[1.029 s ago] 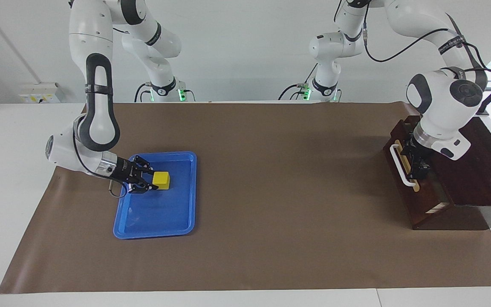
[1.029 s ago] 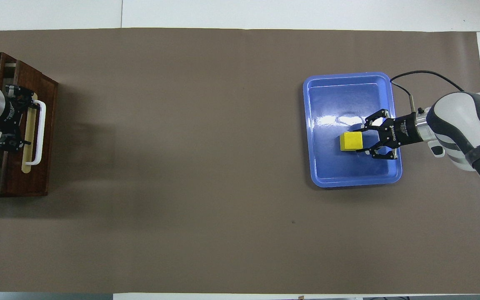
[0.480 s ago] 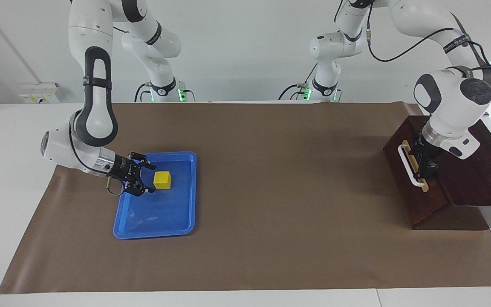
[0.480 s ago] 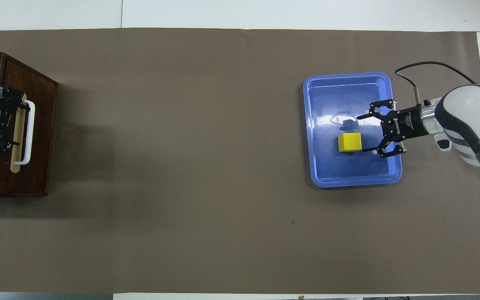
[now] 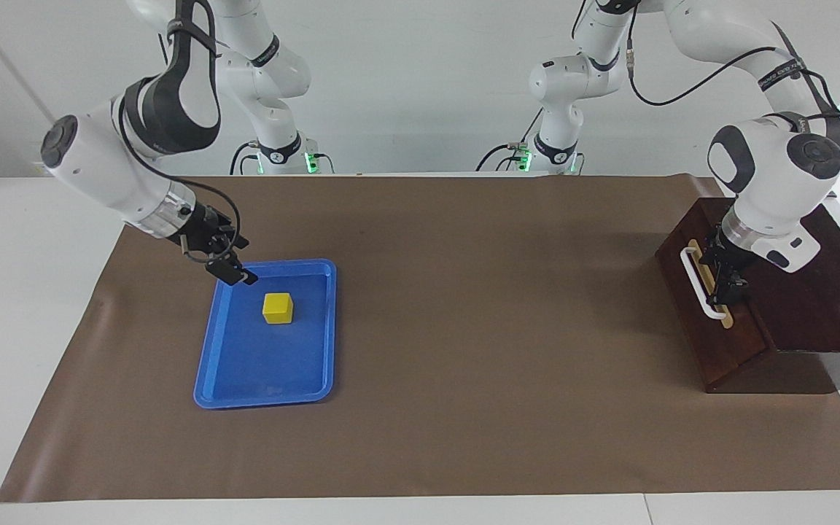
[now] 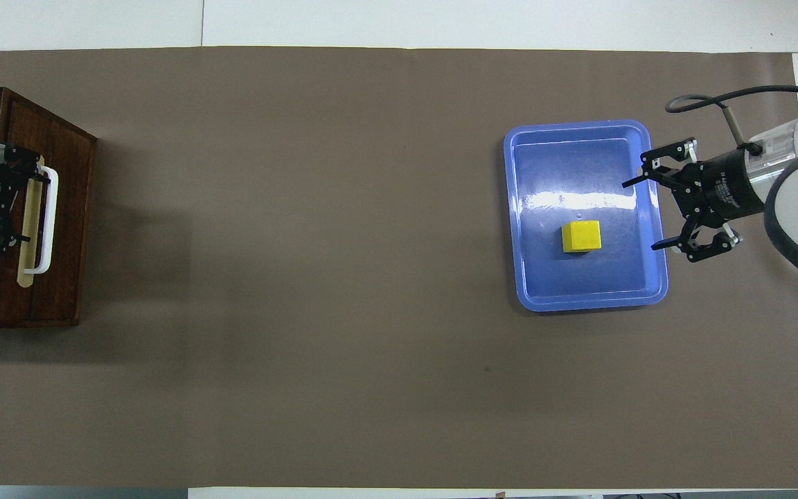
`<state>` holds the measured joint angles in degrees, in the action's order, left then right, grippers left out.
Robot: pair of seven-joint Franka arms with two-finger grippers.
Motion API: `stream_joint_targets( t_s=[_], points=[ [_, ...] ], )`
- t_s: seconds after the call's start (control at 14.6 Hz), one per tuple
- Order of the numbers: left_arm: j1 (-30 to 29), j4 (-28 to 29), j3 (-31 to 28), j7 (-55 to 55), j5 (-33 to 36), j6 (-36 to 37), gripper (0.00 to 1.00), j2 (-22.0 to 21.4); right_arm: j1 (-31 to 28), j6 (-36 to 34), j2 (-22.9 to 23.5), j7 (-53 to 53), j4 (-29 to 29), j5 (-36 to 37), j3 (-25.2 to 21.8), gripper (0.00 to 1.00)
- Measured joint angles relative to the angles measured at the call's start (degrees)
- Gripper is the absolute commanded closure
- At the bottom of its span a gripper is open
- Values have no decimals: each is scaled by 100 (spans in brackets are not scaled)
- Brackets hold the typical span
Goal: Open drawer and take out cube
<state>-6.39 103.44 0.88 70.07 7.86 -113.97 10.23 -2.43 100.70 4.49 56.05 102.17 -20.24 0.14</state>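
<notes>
White table (image 5: 26, 240): brown mat (image 5: 464, 292) covers it; blue tray (image 5: 318, 328), dark wooden drawer (image 5: 712, 343) on mat, well apart.

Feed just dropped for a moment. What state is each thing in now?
Drawer: shut.
Cube: free, lying in the tray.
Right gripper: open, raised over the tray's edge.
Left gripper: open, at the drawer's handle.

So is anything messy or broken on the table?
Nothing stands out. The yellow cube sits flat in the blue tray. The drawer looks shut, with the left gripper open by its white handle. The right gripper hangs open over the tray's edge.
</notes>
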Motion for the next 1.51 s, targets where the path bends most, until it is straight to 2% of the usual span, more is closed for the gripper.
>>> stream_joint_targets(
  t_s=[0.14, 0.41, 0.55, 0.69, 0.89, 1.17, 1.51],
  points=[
    [18, -276, 58, -191, 0, 400, 0, -84, 60, -330, -316, -672, -223, 554, 14, 0],
    [302, -619, 161, -1120, -30, 1098, 0, -366, 65, -750, -803, -2584, -305, 1306, 13, 0],
    [334, -626, 180, -1766, -167, 1208, 0, -456, 65, -940, -921, -3827, -304, 1669, 15, 0],
    [334, -628, 223, -2549, -239, 1376, 0, -508, 70, -1057, -943, -4598, -302, 1866, 20, 0],
    [341, -646, 415, -3863, -266, 1852, 0, -678, 81, -1043, -942, -4993, -294, 1923, 33, 0],
    [352, -653, 580, -5024, -474, 2348, 0, -1054, 83, -1032, -942, -5441, -295, 1933, 38, 0],
    [422, -653, 584, -5695, -558, 2468, 0, -1167, 83, -1049, -942, -5531, -290, 2069, 38, 0]
  ],
)
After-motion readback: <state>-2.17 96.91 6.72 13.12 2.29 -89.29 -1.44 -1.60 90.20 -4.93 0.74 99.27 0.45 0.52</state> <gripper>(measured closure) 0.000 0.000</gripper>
